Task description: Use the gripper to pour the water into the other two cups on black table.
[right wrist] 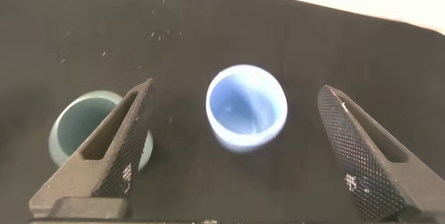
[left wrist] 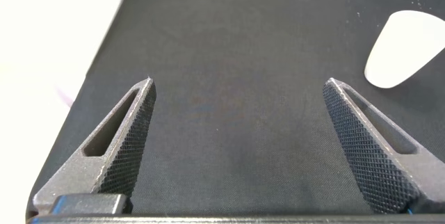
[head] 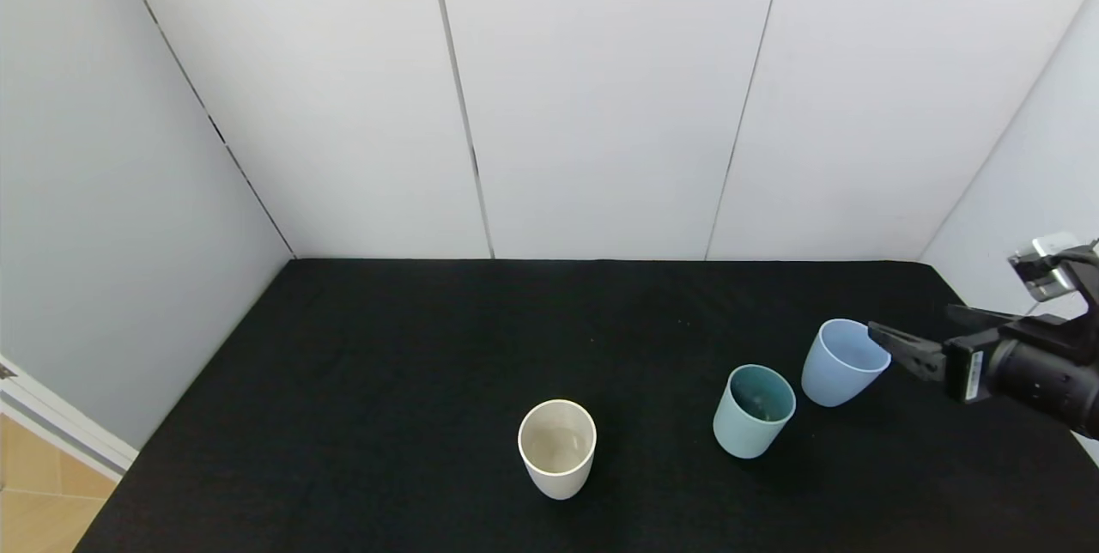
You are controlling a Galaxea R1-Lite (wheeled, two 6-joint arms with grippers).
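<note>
Three tumblers stand on the black table (head: 386, 364): a cream-white cup (head: 558, 450) in front, a mint-green cup (head: 751, 416) to its right, and a periwinkle-blue cup (head: 837, 368) farther right. My right gripper (head: 910, 321) is open and empty, just right of the blue cup and not touching it. In the right wrist view the blue cup (right wrist: 245, 106) lies between and beyond the spread fingers of the right gripper (right wrist: 236, 88), with a faint glint of water (right wrist: 261, 120) inside; the mint cup (right wrist: 73, 130) is partly hidden behind one finger. My left gripper (left wrist: 238, 81) is open and empty over bare cloth.
White wall panels close the table's back and both sides. The cream cup (left wrist: 407, 50) shows at the edge of the left wrist view, apart from the left gripper. The table's left edge (head: 172, 416) drops to a wooden floor.
</note>
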